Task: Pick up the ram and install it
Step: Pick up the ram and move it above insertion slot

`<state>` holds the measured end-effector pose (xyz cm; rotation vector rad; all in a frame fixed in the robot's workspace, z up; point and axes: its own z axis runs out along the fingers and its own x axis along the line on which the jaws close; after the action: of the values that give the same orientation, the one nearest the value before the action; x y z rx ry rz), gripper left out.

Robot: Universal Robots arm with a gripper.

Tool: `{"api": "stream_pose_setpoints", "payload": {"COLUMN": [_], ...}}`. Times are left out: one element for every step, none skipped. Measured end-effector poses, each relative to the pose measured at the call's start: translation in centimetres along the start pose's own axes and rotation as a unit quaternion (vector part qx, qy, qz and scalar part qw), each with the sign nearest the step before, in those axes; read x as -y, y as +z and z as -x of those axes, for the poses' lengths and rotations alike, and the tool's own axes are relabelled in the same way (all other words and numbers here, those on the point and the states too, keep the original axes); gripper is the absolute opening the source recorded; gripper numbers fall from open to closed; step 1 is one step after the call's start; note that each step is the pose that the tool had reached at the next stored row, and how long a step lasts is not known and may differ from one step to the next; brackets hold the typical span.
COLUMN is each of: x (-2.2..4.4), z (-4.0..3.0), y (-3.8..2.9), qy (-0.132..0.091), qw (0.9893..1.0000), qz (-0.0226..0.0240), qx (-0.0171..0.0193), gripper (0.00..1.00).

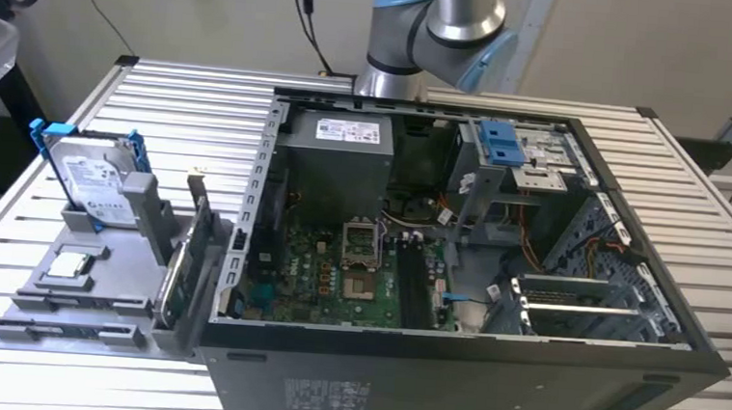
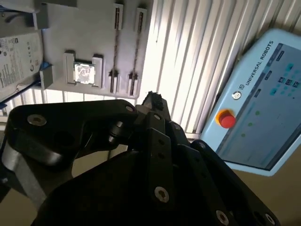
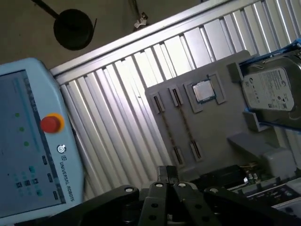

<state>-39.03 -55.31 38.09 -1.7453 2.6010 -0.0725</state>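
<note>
The ram (image 3: 185, 123) seems to be the thin strip seen edge-on in a slot of the grey tray (image 3: 221, 127), just beside the tray's square chip (image 3: 203, 91). A second such strip lies alongside. My gripper (image 3: 168, 172) hangs over the tray's edge near the slots' ends, jaws pressed together with nothing between them. The hard drive (image 3: 273, 92) stands on the tray beyond the chip.

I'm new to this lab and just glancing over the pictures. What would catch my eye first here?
The open computer case dominates the slatted table in the exterior view, its green board exposed. On that view's left, a hard drive with blue rails stands propped in a grey tray. In both wrist views a pale blue control tablet with a red button stands out.
</note>
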Motion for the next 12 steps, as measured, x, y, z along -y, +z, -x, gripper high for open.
{"api": "stream_pose_setpoints", "payload": {"x": [0.00, 0.00, 0.00, 0.00, 0.01, 0.01, 0.01, 0.01, 0.01, 0.01, 0.01, 0.00], "z": [0.00, 0.00, 0.00, 0.00, 0.00, 0.01, 0.01, 0.00, 0.01, 0.01, 0.01, 0.01], "y": [0.01, 0.03, 0.05, 0.06, 0.08, 0.09, 0.11, 0.14, 0.19, 0.25, 0.29, 0.36], "qy": [-0.007, -0.013, -0.019, -0.024, -0.030, -0.037, -0.043, -0.049, -0.055, -0.061, -0.066, -0.072], "qw": [1.0000, 0.9999, 0.9998, 0.9997, 0.9995, 0.9993, 0.9991, 0.9988, 0.9985, 0.9981, 0.9978, 0.9974], "qz": [0.0001, 0.0002, 0.0002, 0.0002, 0.0002, 0.0002, 0.0001, 0.0000, 0.0000, 0.0004, 0.0013, 0.0022], "qx": [0.0009, 0.0017, 0.0023, 0.0028, 0.0032, 0.0036, 0.0039, 0.0042, 0.0045, 0.0046, 0.0044, 0.0043], "gripper": [0.11, 0.11, 0.11, 0.11, 0.11, 0.11, 0.11, 0.11, 0.11, 0.11, 0.11, 0.11]}}
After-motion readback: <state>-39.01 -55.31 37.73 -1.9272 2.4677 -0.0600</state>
